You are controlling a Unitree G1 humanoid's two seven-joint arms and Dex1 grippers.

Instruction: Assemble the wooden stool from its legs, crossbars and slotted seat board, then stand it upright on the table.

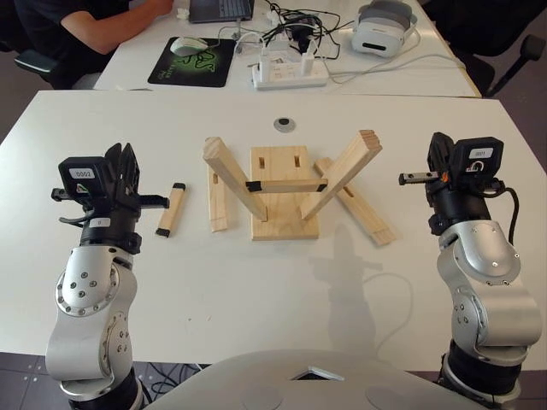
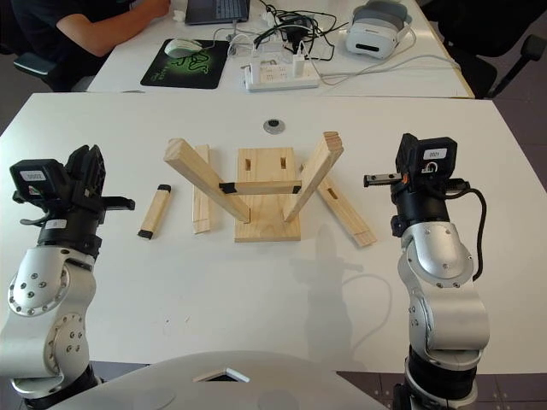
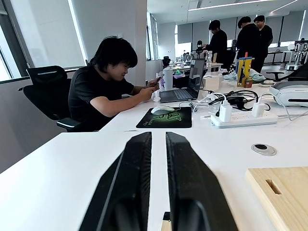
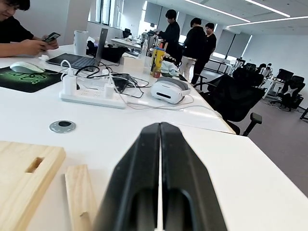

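Two pale legs splay from slotted seat board

White tables, black office chairs, tall windows — ceiling strip lights

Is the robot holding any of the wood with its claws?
Nothing is held. The left claw and the right claw are both empty. The wooden pieces sit on the table, not gripped by either.
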